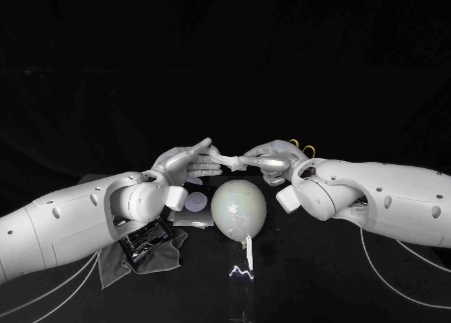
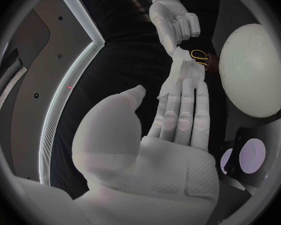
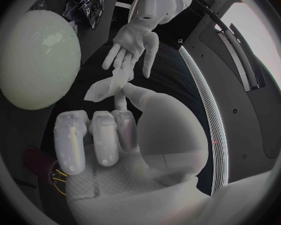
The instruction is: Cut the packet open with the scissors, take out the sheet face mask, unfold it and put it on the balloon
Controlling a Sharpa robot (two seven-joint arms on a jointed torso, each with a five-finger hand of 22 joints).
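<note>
Status, left to right: on the desk (image 1: 361,282) under the left arm lies a dark cloth (image 1: 114,259) with a black case (image 1: 148,237) on it; we can't tell what the case is. Left hand (image 1: 187,165) is up above the desk with its fingers mostly straight and the tips touching the mask (image 1: 225,157). The thumb looks apart in the right wrist view, so we can't tell if it actually grips. The packet (image 1: 194,202) lies flat just left of the balloon (image 1: 238,207), below the hands. We can't see the cut edge, but the mask is out, so we judge cutting and extraction done. The mask sits mid-air between both hands, above and behind the balloon and not touching it. It's a small bunched white wad, so we'd call it barely unfolded. Right hand (image 1: 272,160) pinches the mask's other end between thumb and finger, with the rest curled in. Scissors (image 1: 295,142) are just behind that hand, with yellow handle loops visible. Left to do: spread the sheet fully, then drape it on the balloon. The surface is matte black, with a black backdrop (image 1: 225,54) behind it.
</note>
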